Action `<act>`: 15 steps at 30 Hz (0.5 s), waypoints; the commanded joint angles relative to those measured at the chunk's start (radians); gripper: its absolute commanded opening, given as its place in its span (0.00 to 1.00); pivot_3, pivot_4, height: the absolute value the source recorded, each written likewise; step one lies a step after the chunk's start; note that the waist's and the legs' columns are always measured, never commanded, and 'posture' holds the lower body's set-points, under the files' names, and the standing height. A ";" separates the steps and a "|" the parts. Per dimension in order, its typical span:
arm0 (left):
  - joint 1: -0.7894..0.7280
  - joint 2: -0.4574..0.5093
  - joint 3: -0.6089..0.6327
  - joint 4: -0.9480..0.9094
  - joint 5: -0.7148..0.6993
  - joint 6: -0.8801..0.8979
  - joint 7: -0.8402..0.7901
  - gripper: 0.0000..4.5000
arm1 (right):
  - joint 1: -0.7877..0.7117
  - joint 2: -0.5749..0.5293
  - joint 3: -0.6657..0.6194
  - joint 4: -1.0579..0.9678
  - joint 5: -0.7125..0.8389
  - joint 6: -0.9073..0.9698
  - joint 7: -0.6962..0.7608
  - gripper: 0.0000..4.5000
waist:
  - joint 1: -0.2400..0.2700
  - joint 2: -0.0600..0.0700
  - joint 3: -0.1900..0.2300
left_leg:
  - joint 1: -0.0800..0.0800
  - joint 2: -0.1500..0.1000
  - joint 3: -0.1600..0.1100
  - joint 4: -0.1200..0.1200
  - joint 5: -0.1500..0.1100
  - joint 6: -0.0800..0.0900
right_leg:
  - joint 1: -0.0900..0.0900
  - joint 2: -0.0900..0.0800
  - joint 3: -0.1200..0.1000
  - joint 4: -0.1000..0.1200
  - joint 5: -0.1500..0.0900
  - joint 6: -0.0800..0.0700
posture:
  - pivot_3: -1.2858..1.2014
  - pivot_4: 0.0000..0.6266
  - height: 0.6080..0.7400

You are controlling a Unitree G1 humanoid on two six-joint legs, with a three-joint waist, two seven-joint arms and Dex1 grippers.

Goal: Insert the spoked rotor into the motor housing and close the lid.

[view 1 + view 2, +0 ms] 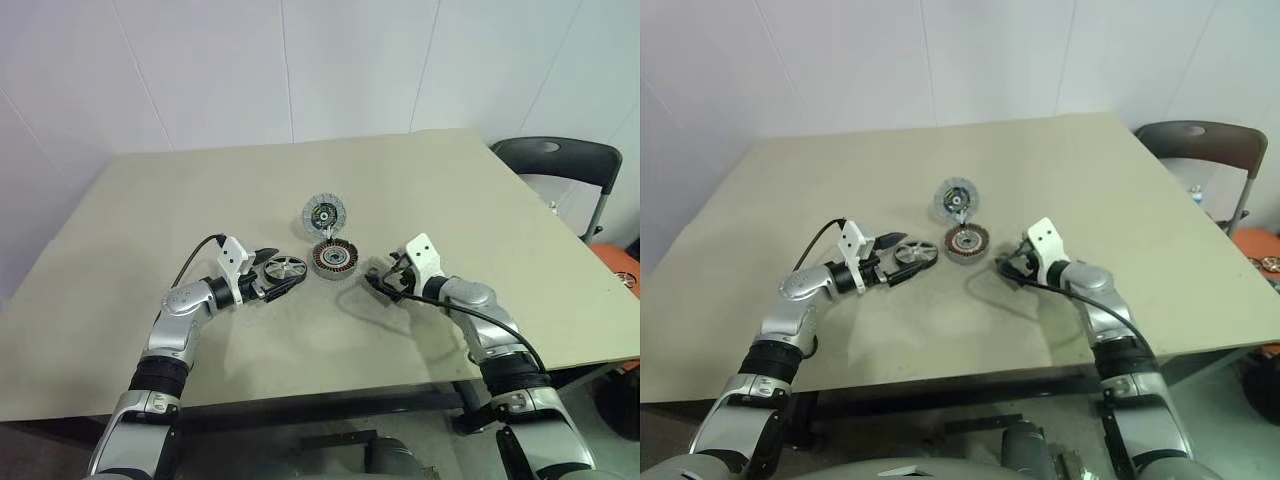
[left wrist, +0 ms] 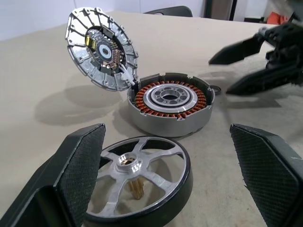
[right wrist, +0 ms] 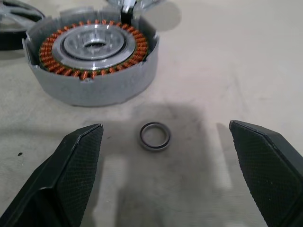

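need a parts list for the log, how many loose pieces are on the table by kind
spoked rotor: 1
motor housing with copper coils: 1
lid, standing tilted open at the housing's edge: 1
small dark ring lying on the table near the housing: 1
total: 4

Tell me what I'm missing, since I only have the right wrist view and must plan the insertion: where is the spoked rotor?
Observer: The spoked rotor lies flat on the table, between the open left gripper fingers.
Operator: Is the lid off the housing?
Observer: The lid stands tilted up at the far edge of the motor housing, leaving the coils uncovered.
Operator: Anything else near the table?
Observer: A dark chair stands beyond its far right corner.
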 commanded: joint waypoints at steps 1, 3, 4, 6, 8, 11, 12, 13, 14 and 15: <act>-0.003 0.019 0.027 -0.049 -0.021 0.006 -0.002 1.00 | -0.050 0.021 0.006 0.020 -0.015 0.005 -0.026 1.00 | 0.000 0.000 0.000 | 0.000 0.000 0.001 0.000 0.000 0.000 | 0.000 0.000 0.000 0.000 0.000 0.000 | 0.52 0.00 1.00; -0.002 0.023 0.026 -0.052 -0.024 0.009 -0.002 1.00 | -0.062 0.037 0.013 0.040 -0.022 0.007 -0.037 1.00 | -0.001 0.000 0.000 | 0.000 0.000 0.002 0.000 0.000 0.000 | 0.000 0.000 0.000 0.000 0.001 0.000 | 0.52 0.00 1.00; -0.001 0.024 0.025 -0.056 -0.024 0.011 -0.001 1.00 | -0.067 0.048 0.017 0.051 -0.026 0.009 -0.042 1.00 | -0.001 0.000 0.000 | 0.000 0.000 0.003 0.000 0.000 0.000 | 0.000 0.000 0.000 0.000 0.001 0.000 | 0.52 0.00 1.00; 0.003 0.025 0.023 -0.066 -0.025 0.018 0.002 1.00 | -0.076 0.067 0.019 0.066 -0.026 0.019 -0.049 1.00 | -0.002 0.000 0.000 | 0.000 0.001 0.005 0.000 0.000 0.000 | -0.001 0.000 0.000 0.000 0.002 -0.001 | 0.52 0.00 1.00; 0.007 0.026 0.022 -0.074 -0.026 0.023 0.004 1.00 | -0.082 0.077 0.017 0.076 -0.030 0.032 -0.057 1.00 | -0.003 0.000 0.000 | 0.000 0.003 0.009 0.000 0.000 0.000 | -0.004 0.001 0.000 0.000 0.004 -0.002 | 0.52 0.00 1.00; 0.014 0.030 0.022 -0.085 -0.025 0.029 0.005 1.00 | -0.100 0.087 0.007 0.110 -0.035 0.064 -0.083 1.00 | -0.004 -0.001 -0.001 | 0.000 0.004 0.013 0.000 0.000 0.000 | -0.005 0.002 0.000 0.000 0.007 -0.004 | 0.52 0.00 1.00; 0.016 0.032 0.022 -0.087 -0.024 0.030 0.006 1.00 | -0.105 0.089 0.006 0.117 -0.036 0.069 -0.087 1.00 | -0.004 -0.001 -0.001 | 0.001 0.005 0.014 0.000 0.000 0.000 | -0.004 0.003 0.000 0.000 0.007 -0.004 | 0.52 0.00 1.00; 0.017 0.033 0.022 -0.089 -0.023 0.032 0.006 1.00 | -0.109 0.089 0.008 0.122 -0.039 0.074 -0.091 1.00 | -0.004 -0.001 -0.001 | 0.001 0.006 0.015 0.000 0.000 0.000 | -0.004 0.004 0.000 0.000 0.008 -0.005 | 0.52 0.00 1.00; 0.018 0.034 0.022 -0.091 -0.023 0.034 0.007 1.00 | -0.113 0.088 0.011 0.127 -0.043 0.076 -0.092 1.00 | -0.003 -0.001 -0.001 | 0.001 0.006 0.016 0.001 0.000 0.000 | -0.004 0.004 0.000 0.000 0.009 -0.006 | 0.52 0.00 1.00; 0.018 0.034 0.022 -0.092 -0.023 0.036 0.008 1.00 | -0.115 0.087 0.013 0.130 -0.046 0.078 -0.093 1.00 | -0.003 -0.001 -0.001 | 0.001 0.007 0.016 0.001 0.000 -0.001 | -0.004 0.005 0.000 0.000 0.010 -0.006 | 0.52 0.00 1.00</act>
